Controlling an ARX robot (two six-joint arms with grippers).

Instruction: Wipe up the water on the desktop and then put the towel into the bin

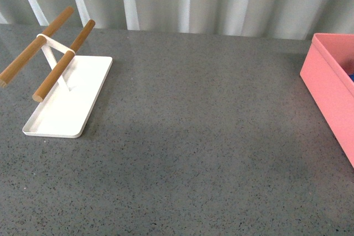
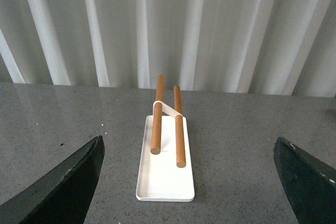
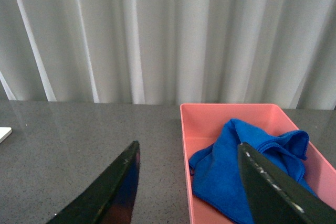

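Towel (image 3: 239,166) lies crumpled in bin (image 3: 231,114), partly hidden by right gripper (image 3: 191,182); both grippers agape.

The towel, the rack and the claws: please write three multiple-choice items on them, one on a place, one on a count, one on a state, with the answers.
1. Where is the towel?
A. spread on the desktop
B. inside the bin
C. hung on the rods

2. How many wooden rods does the white tray carry?
A. one
B. two
C. four

3. How do both claws stand?
A. open and empty
B. shut on the towel
C. shut on a rod

Answers:
1 B: the right wrist view shows the blue cloth bunched within the pink bin walls.
2 B: two rods cross above the tray.
3 A: the left claw and the right claw each show fingers wide apart with nothing between them.
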